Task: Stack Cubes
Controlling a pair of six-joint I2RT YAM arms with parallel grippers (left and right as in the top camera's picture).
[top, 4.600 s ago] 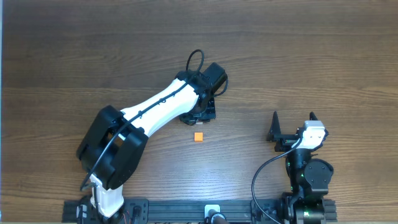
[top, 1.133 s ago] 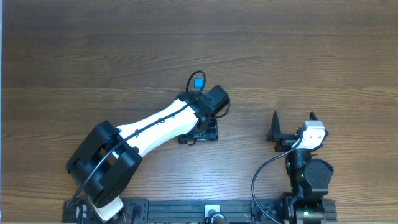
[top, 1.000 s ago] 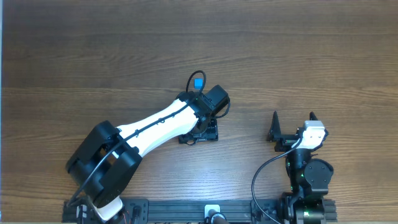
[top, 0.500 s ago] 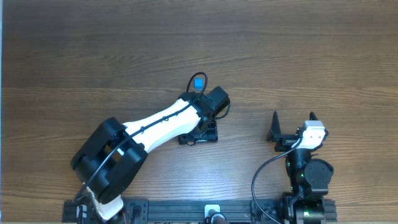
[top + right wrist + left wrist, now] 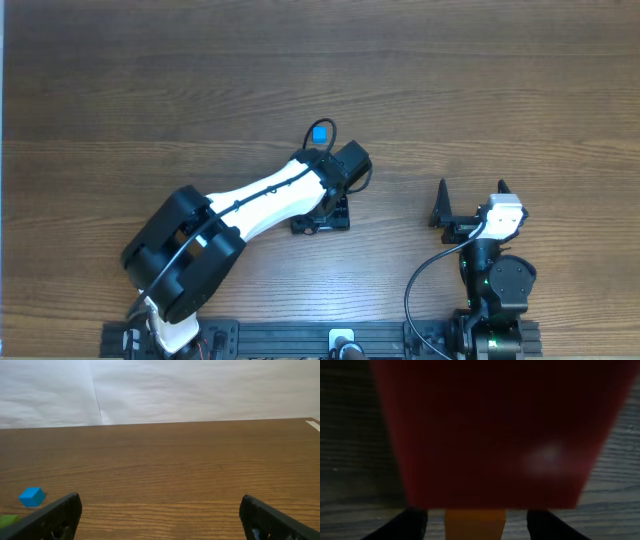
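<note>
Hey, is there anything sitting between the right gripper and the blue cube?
Nothing directly. In the right wrist view, bare table runs from the open right gripper to the blue cube. A green cube lies just beside the blue one, and the top view shows the left arm close by.

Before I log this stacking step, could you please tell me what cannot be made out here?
Top view: the left arm covers the red cube, orange cube and green cube.
Left wrist view: the red cube is so close that it blurs; whether it touches the orange cube cannot be told.
Right wrist view: the green cube is cut off by the edge.
</note>
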